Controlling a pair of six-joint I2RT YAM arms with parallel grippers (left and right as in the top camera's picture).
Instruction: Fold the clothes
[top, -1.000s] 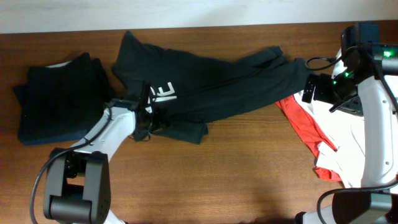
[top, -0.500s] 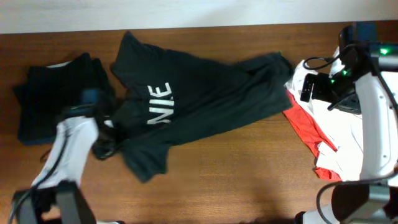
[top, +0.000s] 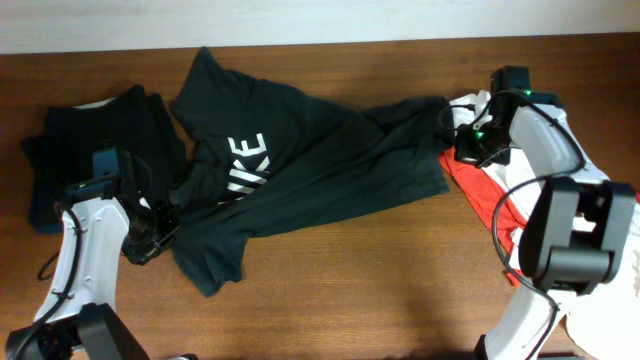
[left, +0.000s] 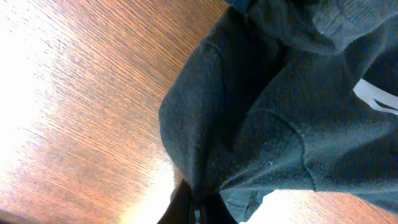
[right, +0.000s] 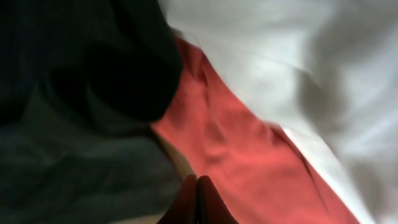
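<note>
black shirt (top: 330, 170) spread diagonally, wrinkled, white lettering (top: 245, 165) showing, hem bunched.

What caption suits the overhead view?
Left hand pinches a dark shirt on the table; right hand sits at its far end beside red cloth; folded stack at left.
</note>
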